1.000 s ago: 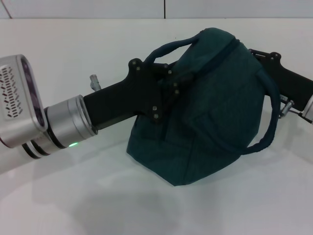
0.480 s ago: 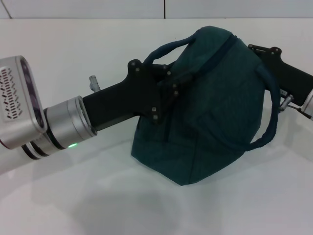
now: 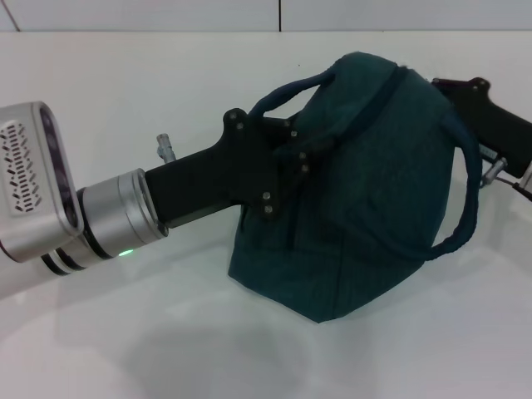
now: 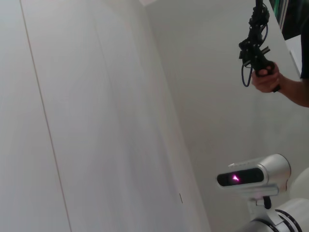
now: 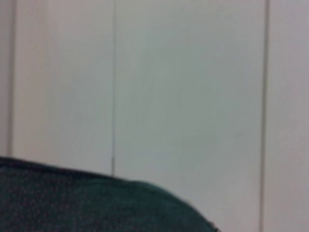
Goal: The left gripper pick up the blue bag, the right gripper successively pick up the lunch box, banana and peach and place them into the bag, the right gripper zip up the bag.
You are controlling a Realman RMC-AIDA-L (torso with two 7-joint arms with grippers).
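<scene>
The blue bag (image 3: 374, 191), dark teal fabric with two loop handles, hangs tilted above the white table in the head view. My left gripper (image 3: 301, 150) reaches in from the left and is shut on the bag's fabric beside the near handle (image 3: 287, 90). My right gripper (image 3: 467, 90) sits at the bag's upper right edge, half hidden behind the fabric and the other handle (image 3: 465, 199). The dark zip line (image 3: 378, 100) runs over the top of the bag. A strip of the bag (image 5: 72, 203) fills the bottom of the right wrist view. The lunch box, banana and peach are out of view.
The white table (image 3: 125, 332) spreads under and around the bag, with a white wall behind it. The left wrist view faces white wall panels (image 4: 96, 121), with a person's hand (image 4: 265, 79) holding a black device far off.
The bag and both grippers have drifted slightly to the right, the bag and left gripper a little lower, the right gripper a little higher. The left gripper's hold on the bag is unchanged.
</scene>
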